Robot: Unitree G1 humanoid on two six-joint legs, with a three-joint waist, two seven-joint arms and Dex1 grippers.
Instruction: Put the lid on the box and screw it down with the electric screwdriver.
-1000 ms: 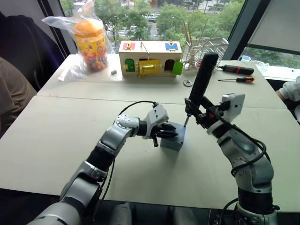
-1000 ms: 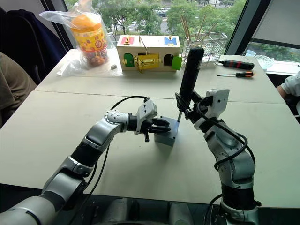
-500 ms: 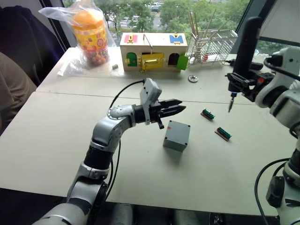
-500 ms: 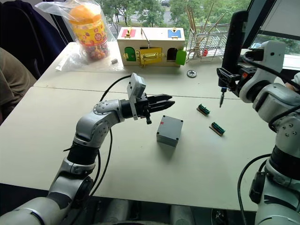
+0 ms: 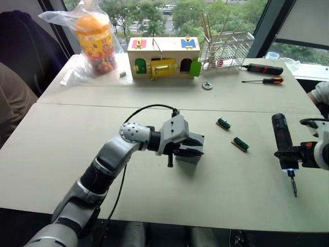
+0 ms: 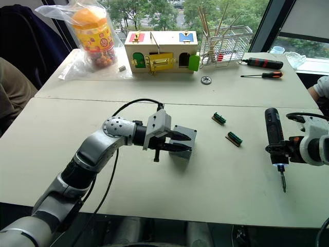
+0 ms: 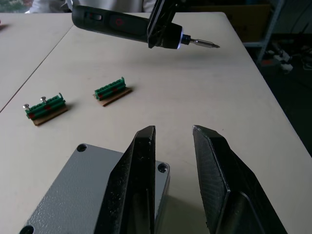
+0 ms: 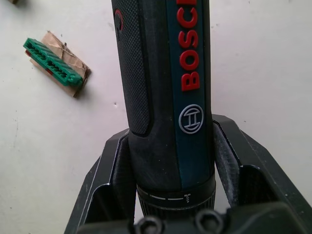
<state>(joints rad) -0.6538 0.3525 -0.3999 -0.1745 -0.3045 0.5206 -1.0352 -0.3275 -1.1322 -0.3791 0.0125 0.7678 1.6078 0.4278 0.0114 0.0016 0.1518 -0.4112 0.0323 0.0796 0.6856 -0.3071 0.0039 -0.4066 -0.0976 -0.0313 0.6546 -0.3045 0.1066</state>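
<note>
The right gripper (image 6: 281, 150), at about 3 o'clock on the pale table (image 5: 77, 154), is clamped around the thick black cylindrical electric screwdriver (image 5: 282, 142), whose thin metal bit points toward 6 o'clock. At table centre, the left gripper (image 5: 191, 149) holds its two black fingers (image 7: 139, 180) slightly spread over the near corner of the small grey plastic box (image 5: 190, 149), whose flat grey lid (image 7: 83, 195) with corner screw holes lies on top. Two small green terminal blocks (image 5: 232, 134) lie between box and driver. Toward 12 o'clock stands a wooden box with coloured doors (image 5: 162, 56).
</note>
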